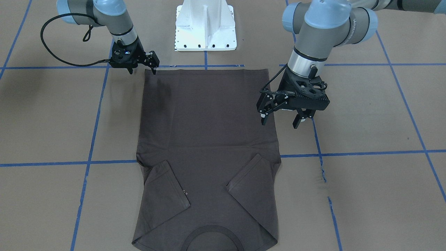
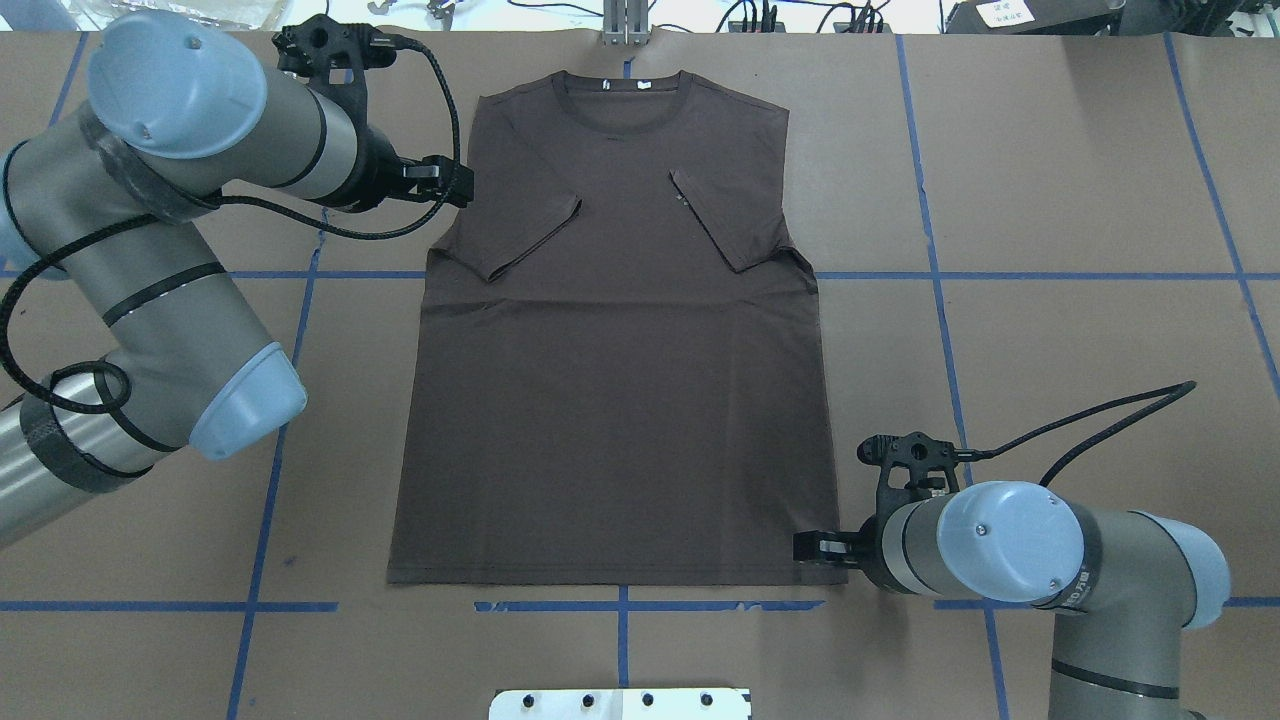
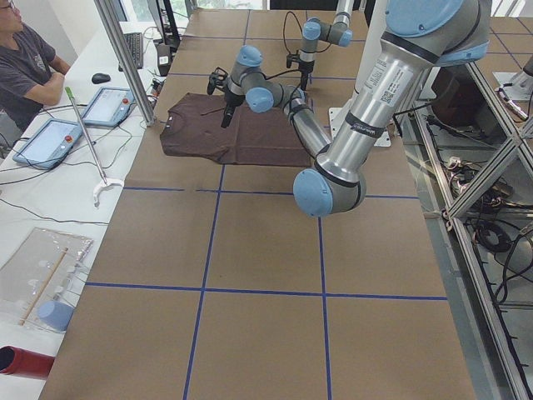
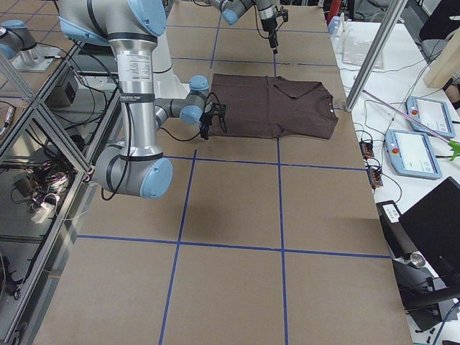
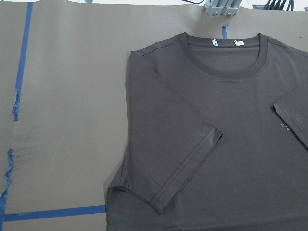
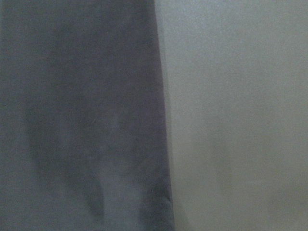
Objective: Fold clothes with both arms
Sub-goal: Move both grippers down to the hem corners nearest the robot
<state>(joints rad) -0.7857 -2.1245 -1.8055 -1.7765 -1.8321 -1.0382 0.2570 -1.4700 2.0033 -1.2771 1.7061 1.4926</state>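
The dark brown T-shirt point(image 2: 610, 400) lies flat on the table, front up. Its collar point(image 2: 625, 100) points away from the robot and both short sleeves are folded in over the chest. My left gripper point(image 1: 279, 123) hangs open well above the shirt's edge near the left sleeve point(image 5: 192, 159), holding nothing. My right gripper point(image 1: 143, 71) is low at the hem corner point(image 2: 830, 575) nearest the robot. Its fingers stand apart, one finger point(image 1: 153, 69) at the corner. The right wrist view shows only the blurred side edge of the shirt point(image 6: 82, 115).
The white pedestal base point(image 1: 205, 28) stands just behind the hem. Blue tape lines point(image 2: 930, 275) grid the brown table cover point(image 2: 1080, 180). A metal post point(image 2: 625, 20) rises beyond the collar. A seated person point(image 3: 25, 58) and tablets point(image 3: 50, 137) are at the far-side desk.
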